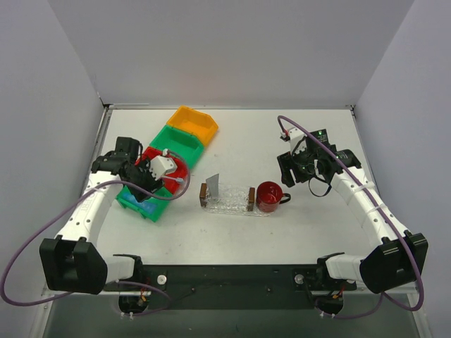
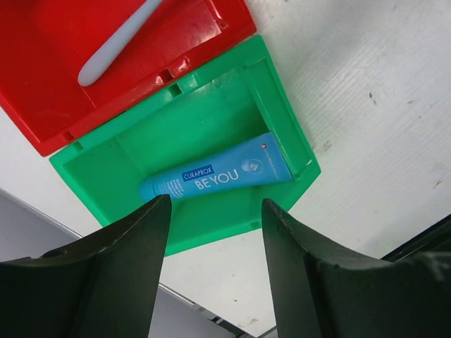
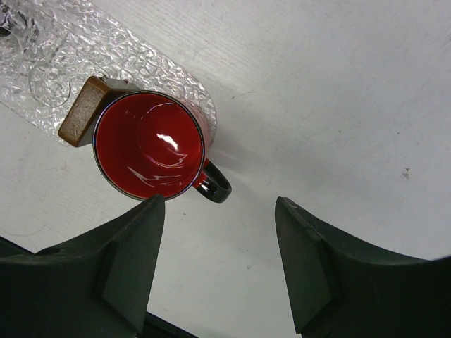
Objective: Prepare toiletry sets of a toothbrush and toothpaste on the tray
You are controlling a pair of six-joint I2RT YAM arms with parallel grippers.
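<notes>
A blue toothpaste tube (image 2: 215,176) lies flat in a green bin (image 2: 211,225). A pale blue-white toothbrush (image 2: 116,42) lies in the red bin (image 2: 42,91) beside it. My left gripper (image 2: 215,211) is open and empty above the green bin's near edge; in the top view it (image 1: 146,182) hovers over the row of bins. A silver-grey toothpaste tube (image 1: 213,186) sits at the left end of the clear tray (image 1: 229,204). My right gripper (image 3: 218,211) is open and empty above bare table, to the right of the tray (image 3: 42,56).
A red mug (image 1: 268,196) with a black handle stands against the tray's right wooden handle (image 3: 82,111). Orange (image 1: 192,124), green (image 1: 176,143) and red (image 1: 137,204) bins line the left side. Grey walls close in the table.
</notes>
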